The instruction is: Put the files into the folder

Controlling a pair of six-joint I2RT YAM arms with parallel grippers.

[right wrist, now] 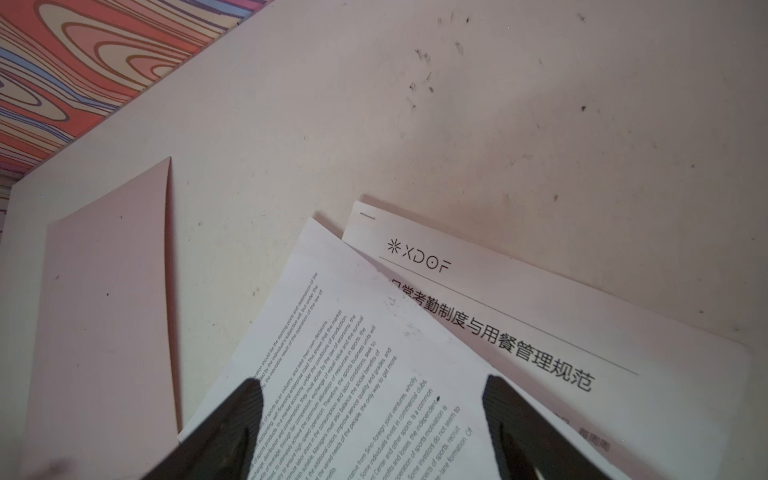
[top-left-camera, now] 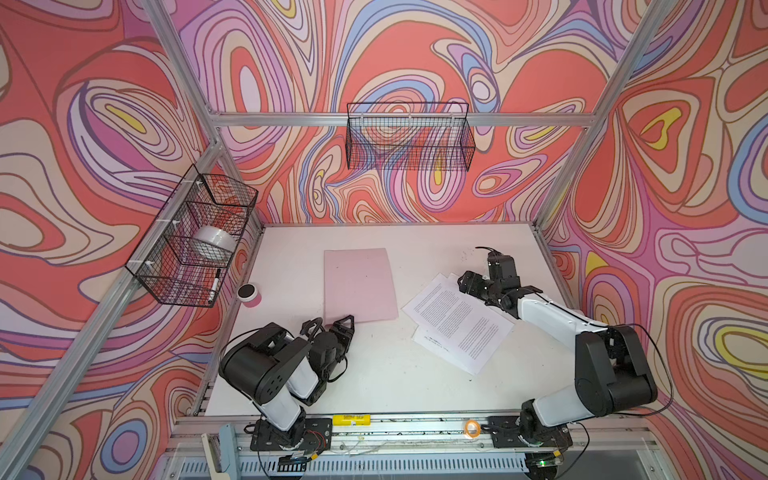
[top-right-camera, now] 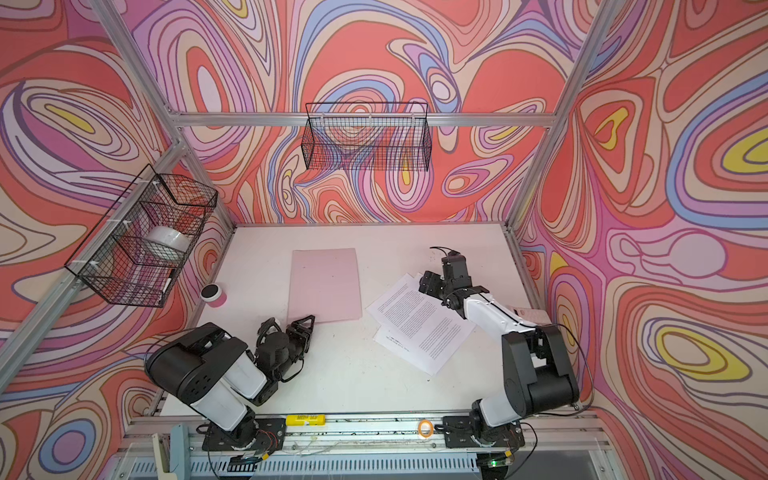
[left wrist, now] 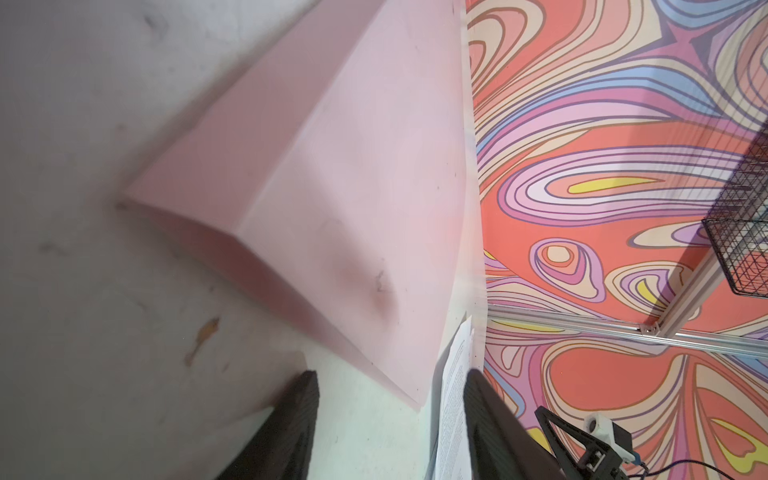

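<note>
The pale pink folder point(top-left-camera: 359, 284) point(top-right-camera: 324, 286) lies closed on the white table, left of centre, its cover slightly bowed in the left wrist view point(left wrist: 365, 187). The files point(top-left-camera: 457, 322) point(top-right-camera: 422, 326) are a loose fan of printed white sheets to its right. An English text page point(right wrist: 353, 353) lies on top of a sheet with a heading point(right wrist: 540, 332). My left gripper point(top-left-camera: 330, 323) point(top-right-camera: 289, 323) point(left wrist: 390, 374) is open and empty, low at the folder's near left corner. My right gripper point(top-left-camera: 462, 281) point(top-right-camera: 424, 282) point(right wrist: 372, 380) is open above the far end of the top sheet.
A small pink jar with a black lid point(top-left-camera: 248, 295) stands near the table's left edge. A wire basket point(top-left-camera: 195, 237) on the left wall holds a white roll and a marker. Another basket point(top-left-camera: 409, 137) hangs on the back wall. An orange ring point(top-left-camera: 471, 427) lies on the front rail.
</note>
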